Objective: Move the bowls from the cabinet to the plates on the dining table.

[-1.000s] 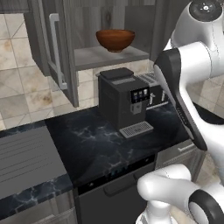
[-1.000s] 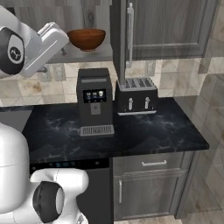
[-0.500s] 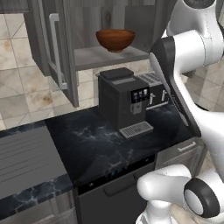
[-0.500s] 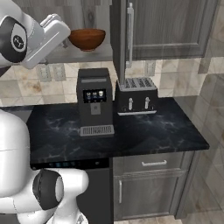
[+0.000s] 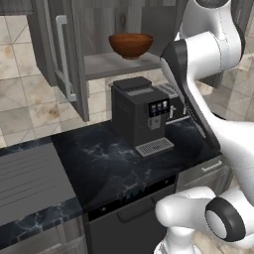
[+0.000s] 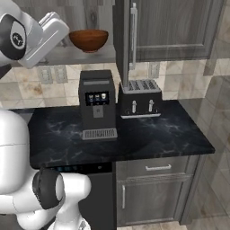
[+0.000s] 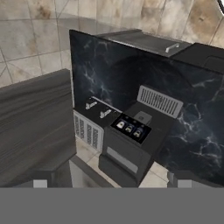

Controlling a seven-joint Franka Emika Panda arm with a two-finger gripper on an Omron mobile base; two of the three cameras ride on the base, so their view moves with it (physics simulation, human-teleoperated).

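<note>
Claw wide, holding nothing: raise hand above coffee machine (image 5: 138,115), align jaws on brown bowl (image 5: 130,45) rim in cabinet (image 5: 101,64).

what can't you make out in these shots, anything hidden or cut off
- Toaster: left base view, mostly hidden behind the arm and the coffee machine.
- Cabinet shelf: right base view, its left part is covered by the arm; anything there is hidden.
- Brown bowl interior: too high for either base view to see inside.

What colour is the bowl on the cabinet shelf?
Dark reddish brown, wood-like; the bowl shows best in the left base view.
</note>
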